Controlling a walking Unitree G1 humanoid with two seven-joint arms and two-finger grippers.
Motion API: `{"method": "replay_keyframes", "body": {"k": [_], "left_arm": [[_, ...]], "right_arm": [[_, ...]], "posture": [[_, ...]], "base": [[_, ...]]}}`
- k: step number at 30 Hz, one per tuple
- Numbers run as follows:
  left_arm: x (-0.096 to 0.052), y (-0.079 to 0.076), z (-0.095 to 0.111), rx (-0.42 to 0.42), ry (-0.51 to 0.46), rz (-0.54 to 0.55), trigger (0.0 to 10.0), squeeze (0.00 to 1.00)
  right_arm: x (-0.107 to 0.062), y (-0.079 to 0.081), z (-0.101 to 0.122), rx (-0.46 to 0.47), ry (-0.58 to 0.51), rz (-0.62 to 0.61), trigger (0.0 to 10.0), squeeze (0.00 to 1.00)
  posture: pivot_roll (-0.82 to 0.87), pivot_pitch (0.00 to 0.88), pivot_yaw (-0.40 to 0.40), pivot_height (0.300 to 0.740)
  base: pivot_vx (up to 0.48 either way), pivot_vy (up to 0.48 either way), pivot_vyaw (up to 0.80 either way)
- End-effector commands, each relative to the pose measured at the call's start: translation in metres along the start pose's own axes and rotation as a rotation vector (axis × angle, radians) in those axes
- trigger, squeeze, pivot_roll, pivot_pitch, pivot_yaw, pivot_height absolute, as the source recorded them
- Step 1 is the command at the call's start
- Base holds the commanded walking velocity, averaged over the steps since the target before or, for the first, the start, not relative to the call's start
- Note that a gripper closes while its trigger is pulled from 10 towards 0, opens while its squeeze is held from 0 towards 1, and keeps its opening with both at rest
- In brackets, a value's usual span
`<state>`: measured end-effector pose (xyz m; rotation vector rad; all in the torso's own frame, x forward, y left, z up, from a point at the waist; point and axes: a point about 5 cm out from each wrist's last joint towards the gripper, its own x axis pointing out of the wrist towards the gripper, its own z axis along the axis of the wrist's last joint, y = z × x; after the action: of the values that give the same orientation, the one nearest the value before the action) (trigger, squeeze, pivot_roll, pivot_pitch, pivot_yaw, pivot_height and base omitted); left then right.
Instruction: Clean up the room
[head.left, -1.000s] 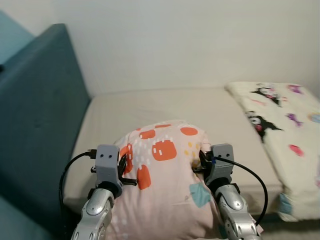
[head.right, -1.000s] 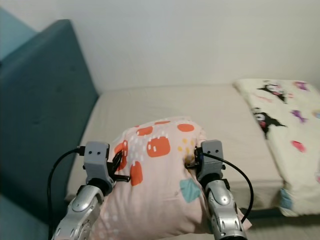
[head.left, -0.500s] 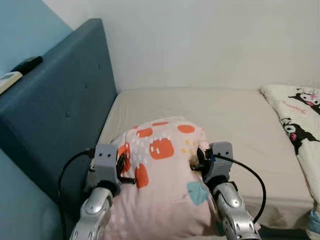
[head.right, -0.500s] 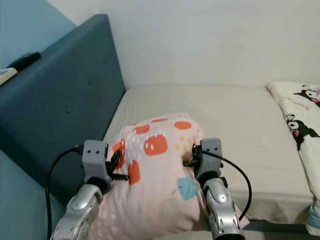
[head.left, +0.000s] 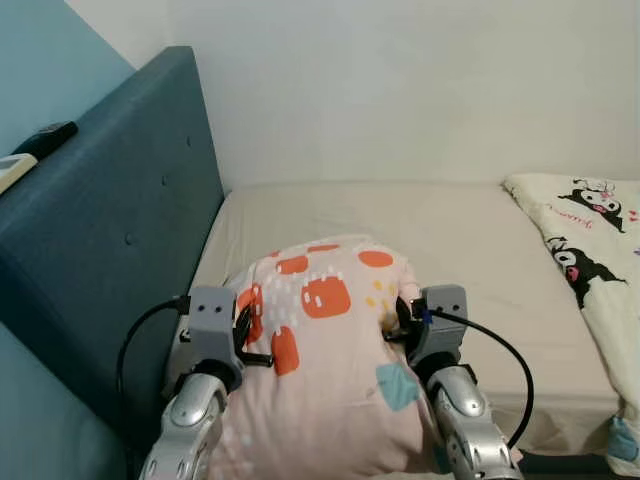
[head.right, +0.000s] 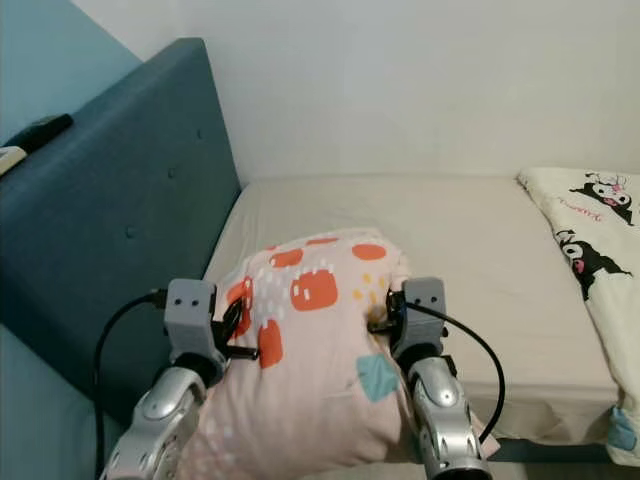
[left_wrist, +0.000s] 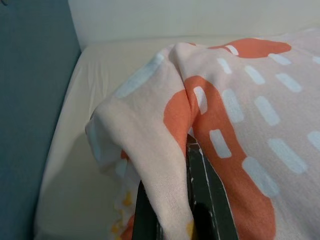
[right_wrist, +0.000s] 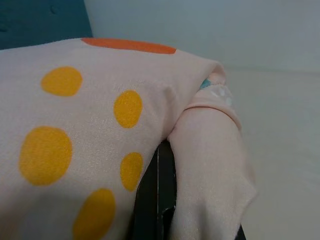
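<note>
Holding a pink pillow (head.left: 325, 380) between them, both arms reach forward over the near edge of the bed (head.left: 440, 230). The pillow is pale pink with orange patches, white dashes, yellow dots and a teal shape, and it hangs in front of the robot, above the near part of the beige mattress, closer to the headboard than to the patterned blanket.

The left gripper (left_wrist: 172, 200) is at the pillow's left side, on the side toward the dark teal headboard (head.left: 110, 230). In the left wrist view its two black fingers (left_wrist: 207, 200) are closed down on a fold of the pink fabric, which is pinched between them. The right gripper (right_wrist: 157, 195) is at the pillow's right side; in the right wrist view its black fingers (right_wrist: 165, 170) are well apart, with a bunched corner of the pillow cover clamped there.

Beyond the pillow the mattress runs bare up to the white wall (head.left: 400, 80). A cream blanket (head.left: 595, 260) printed with black cartoon figures lies on the bed, well apart from the headboard. On top of the headboard's ledge rest a dark remote (head.left: 45, 137) and, just beside it, a pale one (head.left: 12, 168). Black cables loop from each wrist.
</note>
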<state>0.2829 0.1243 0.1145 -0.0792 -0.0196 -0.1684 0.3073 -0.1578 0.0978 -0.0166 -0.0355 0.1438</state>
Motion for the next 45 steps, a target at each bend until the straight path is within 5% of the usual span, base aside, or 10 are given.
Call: {"method": "replay_keyframes", "body": {"k": [1,12,45], "left_arm": [[0.0008,-0.0041,0.0059,-0.003,-0.04,-0.023,10.0,0.0],[-0.0002,-0.0036,0.0052,-0.007,-0.038,-0.018,10.0,0.0],[0.0002,0.0016,0.0073,0.012,-0.064,0.002,10.0,0.0]], "right_arm": [[0.0017,0.0037,0.0066,0.009,-0.047,0.015,10.0,0.0],[0.0016,0.0042,0.0066,0.008,-0.046,0.024,10.0,0.0],[0.002,0.0051,0.0065,0.01,-0.049,0.025,10.0,0.0]], "posture": [[-0.01,0.074,-0.014,0.74],[-0.01,0.073,-0.019,0.74],[-0.01,0.08,-0.014,0.74]], "base": [[0.349,0.0,0.0],[0.325,0.0,0.0],[0.0,0.0,0.0]]}}
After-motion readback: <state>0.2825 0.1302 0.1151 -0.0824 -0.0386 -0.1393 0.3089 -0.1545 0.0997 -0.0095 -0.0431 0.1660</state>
